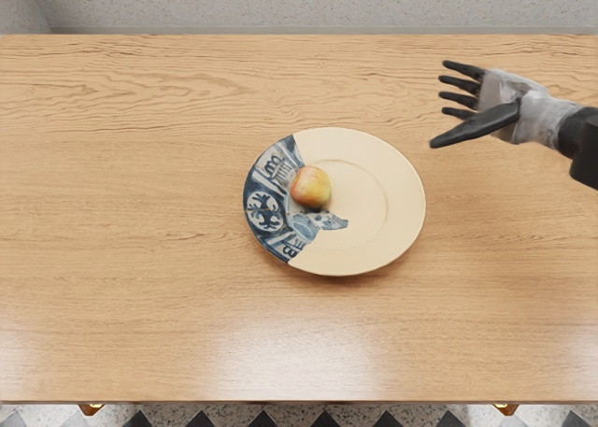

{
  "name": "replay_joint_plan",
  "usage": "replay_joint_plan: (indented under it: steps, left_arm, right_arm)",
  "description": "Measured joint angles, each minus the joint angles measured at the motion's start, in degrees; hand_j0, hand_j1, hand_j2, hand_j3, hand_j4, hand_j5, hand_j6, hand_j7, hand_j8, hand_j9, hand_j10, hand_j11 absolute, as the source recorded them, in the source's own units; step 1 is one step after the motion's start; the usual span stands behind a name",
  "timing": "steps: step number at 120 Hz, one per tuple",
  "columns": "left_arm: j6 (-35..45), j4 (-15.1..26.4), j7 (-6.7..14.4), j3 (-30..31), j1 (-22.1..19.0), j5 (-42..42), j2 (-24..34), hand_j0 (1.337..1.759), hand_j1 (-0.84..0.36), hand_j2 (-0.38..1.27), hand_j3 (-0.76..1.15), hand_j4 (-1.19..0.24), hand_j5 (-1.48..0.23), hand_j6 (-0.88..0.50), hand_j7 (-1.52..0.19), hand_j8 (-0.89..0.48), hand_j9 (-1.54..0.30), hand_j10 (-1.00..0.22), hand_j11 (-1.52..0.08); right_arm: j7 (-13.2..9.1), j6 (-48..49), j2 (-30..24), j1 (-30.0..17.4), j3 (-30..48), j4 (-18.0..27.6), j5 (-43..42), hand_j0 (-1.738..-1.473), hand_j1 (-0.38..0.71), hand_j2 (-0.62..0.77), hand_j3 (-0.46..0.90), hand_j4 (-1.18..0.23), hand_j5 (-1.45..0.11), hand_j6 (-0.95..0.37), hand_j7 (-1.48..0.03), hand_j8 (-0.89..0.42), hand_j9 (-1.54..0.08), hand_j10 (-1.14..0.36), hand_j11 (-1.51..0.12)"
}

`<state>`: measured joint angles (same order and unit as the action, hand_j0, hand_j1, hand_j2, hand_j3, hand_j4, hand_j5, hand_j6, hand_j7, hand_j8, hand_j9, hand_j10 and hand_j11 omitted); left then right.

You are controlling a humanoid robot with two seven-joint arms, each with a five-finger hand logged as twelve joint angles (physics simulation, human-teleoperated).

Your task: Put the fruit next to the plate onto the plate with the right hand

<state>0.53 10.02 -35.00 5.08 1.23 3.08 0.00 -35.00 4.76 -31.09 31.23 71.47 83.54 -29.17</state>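
the fruit (311,187) lies on the plate (374,203), left of its centre, right at the line where the blue-patterned part meets the plain cream part. it is smooth, roundish, yellow with a red blush; no long axis or pointing end can be told. the plate is round, near the middle of the wood-grain table (131,259). the right hand (478,105) hovers toward the table's far right corner, fingers spread wide, holding nothing.

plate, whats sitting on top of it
One fruit, a yellow-red apple, rests on the plate, left of its centre. The patch of plate beneath it is covered. The right robot hand is open, off to the side.
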Motion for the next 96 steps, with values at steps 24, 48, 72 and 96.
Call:
replay_joint_plan:
  steps: [24,48,72,96]
  left_arm:
    - [0.0,0.0,0.0,0.0,0.0,0.0,0.0,1.658,0.34,0.0,0.0,-0.01,-0.01,-0.01,-0.01,-0.01,-0.01,-0.01,-0.01]
    - [0.0,0.0,0.0,0.0,0.0,0.0,0.0,1.658,0.34,0.0,0.0,-0.01,-0.01,-0.01,-0.01,-0.01,-0.01,-0.01,-0.01]
    - [0.0,0.0,0.0,0.0,0.0,0.0,0.0,1.658,0.34,0.0,0.0,-0.01,-0.01,-0.01,-0.01,-0.01,-0.01,-0.01,-0.01]
    - [0.0,0.9,0.0,0.0,-0.2,0.0,0.0,1.658,0.34,0.0,0.0,-0.01,-0.01,-0.01,-0.01,-0.01,-0.01,-0.01,-0.01]
  right_arm:
    - [0.0,22.0,0.1,-7.2,10.5,-3.5,6.9,-1.658,-0.35,0.0,0.0,0.0,0.0,0.0,0.0,0.0,0.0,0.0,0.0]
    - [0.0,29.0,0.1,-11.1,17.5,-15.1,13.1,-1.658,-0.35,0.0,0.0,0.0,0.0,0.0,0.0,0.0,0.0,0.0,0.0]
    - [0.0,30.1,0.2,-11.6,16.4,-19.2,15.8,-1.658,-0.35,0.0,0.0,0.0,0.0,0.0,0.0,0.0,0.0,0.0,0.0]
    - [0.0,30.2,0.2,-11.6,15.5,-19.7,16.3,-1.658,-0.35,0.0,0.0,0.0,0.0,0.0,0.0,0.0,0.0,0.0,0.0]
